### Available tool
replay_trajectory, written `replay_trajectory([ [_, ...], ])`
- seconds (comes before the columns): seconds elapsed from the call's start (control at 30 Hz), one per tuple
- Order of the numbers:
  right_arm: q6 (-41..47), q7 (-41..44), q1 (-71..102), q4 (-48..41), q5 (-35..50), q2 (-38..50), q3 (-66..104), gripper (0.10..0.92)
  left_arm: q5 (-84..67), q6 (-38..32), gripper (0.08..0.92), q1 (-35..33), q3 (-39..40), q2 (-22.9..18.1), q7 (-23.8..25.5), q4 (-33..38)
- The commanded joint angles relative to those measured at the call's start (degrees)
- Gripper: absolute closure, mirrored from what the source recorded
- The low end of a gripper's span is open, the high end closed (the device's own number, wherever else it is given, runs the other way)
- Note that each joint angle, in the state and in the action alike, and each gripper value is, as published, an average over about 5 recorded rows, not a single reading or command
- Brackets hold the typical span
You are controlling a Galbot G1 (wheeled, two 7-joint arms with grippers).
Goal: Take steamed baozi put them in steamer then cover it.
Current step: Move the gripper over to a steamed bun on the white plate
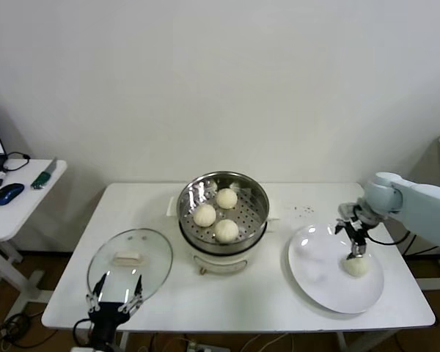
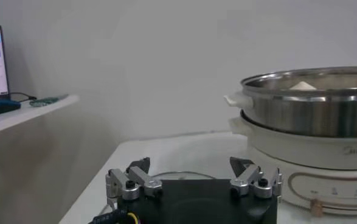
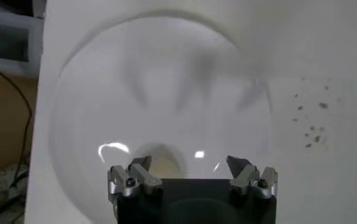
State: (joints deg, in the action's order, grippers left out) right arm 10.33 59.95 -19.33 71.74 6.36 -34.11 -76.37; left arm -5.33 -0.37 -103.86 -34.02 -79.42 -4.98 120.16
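Observation:
Three steamed baozi [image 1: 226, 198] lie in the shiny steamer [image 1: 258, 213] at the table's middle, on its white pot base [image 2: 312, 158]. A fourth baozi [image 1: 356, 266] rests on the white plate [image 1: 315, 257] at the right. My right gripper [image 1: 354, 246] hangs open just above this baozi [image 3: 160, 163], which sits off towards one finger and is partly hidden by the gripper's body. The cover [image 1: 130, 262], clear glass with a cream handle, lies flat to the left of the steamer. My left gripper [image 1: 116, 293] is parked open at the table's front edge beside the cover.
A side table [image 1: 29, 198] with a blue mouse and a laptop stands at the far left. Dark specks [image 1: 302, 210] dot the tabletop between steamer and plate. The plate lies close to the table's front right edge.

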Motion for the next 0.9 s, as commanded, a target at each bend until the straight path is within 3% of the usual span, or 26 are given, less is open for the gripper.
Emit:
replay_trajectory([
  [0.03,-1.0,3.6,8.1,-3.8,-5.5,2.1,6.1,0.203,-0.9,0.4,0.177,-0.2,-0.1,-0.2,0.0,0.1],
  [0.9,-4.1,1.5,13.9,-9.2,-7.6,-1.6,12.3,0.203,-0.4,0.4,0.177,-0.6,0.2,-0.6,-0.1,0.0],
])
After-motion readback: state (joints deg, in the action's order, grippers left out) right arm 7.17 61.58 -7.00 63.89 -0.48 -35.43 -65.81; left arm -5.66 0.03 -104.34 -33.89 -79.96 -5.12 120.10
